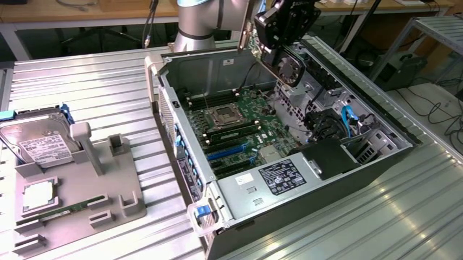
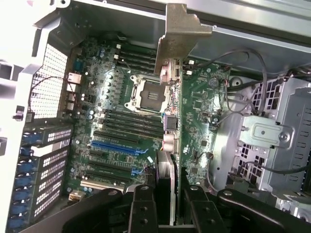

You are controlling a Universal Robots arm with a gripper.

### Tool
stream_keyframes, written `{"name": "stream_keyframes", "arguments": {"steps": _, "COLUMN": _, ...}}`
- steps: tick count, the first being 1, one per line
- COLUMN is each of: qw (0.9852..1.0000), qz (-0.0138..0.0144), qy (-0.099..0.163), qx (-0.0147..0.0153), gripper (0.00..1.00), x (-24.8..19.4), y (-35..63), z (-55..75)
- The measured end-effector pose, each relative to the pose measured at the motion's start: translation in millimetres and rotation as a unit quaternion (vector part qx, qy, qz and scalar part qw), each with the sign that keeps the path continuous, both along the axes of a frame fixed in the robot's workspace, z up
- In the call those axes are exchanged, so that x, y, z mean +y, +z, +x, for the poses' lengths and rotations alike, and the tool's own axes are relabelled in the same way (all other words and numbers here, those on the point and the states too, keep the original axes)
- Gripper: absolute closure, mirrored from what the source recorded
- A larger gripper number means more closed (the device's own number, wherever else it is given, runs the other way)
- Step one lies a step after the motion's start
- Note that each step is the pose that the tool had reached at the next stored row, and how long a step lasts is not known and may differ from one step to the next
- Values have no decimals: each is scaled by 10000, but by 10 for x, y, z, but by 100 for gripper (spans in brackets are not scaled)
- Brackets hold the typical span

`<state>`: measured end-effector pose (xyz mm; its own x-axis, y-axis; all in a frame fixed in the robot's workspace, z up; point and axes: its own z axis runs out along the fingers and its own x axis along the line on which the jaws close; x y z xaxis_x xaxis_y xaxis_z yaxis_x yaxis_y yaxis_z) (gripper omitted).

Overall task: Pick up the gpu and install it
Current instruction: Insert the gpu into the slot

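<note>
The gpu (image 1: 290, 69) hangs in the air over the far end of the open computer case (image 1: 376, 157), above the motherboard (image 1: 231, 122). My black gripper (image 1: 281, 49) is shut on its upper edge. In the wrist view the card (image 2: 178, 121) appears edge-on between my two fingers (image 2: 142, 208), with its silvery end bracket (image 2: 177, 39) pointing away from the gripper (image 2: 167, 206). The green board and dark fan block face the rear-panel side. Blue expansion slots (image 2: 116, 145) lie on the motherboard below and beside the card, apart from it.
A grey parts tray (image 1: 108, 189) at the exterior view's left holds a silver hard drive (image 1: 40, 143), a memory stick (image 1: 62, 212) and a processor (image 1: 36, 195). The power supply (image 1: 282, 176), drive cage and cables (image 1: 340, 122) crowd the case's near and right side.
</note>
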<state>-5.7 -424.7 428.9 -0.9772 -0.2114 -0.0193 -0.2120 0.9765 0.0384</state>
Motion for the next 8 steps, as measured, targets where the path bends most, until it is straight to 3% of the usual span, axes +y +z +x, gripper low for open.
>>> {"name": "stream_keyframes", "arguments": {"steps": 8, "qw": 9998, "qz": 0, "qy": 200, "qx": 0, "gripper": 73, "x": -5, "y": -2, "z": -20}}
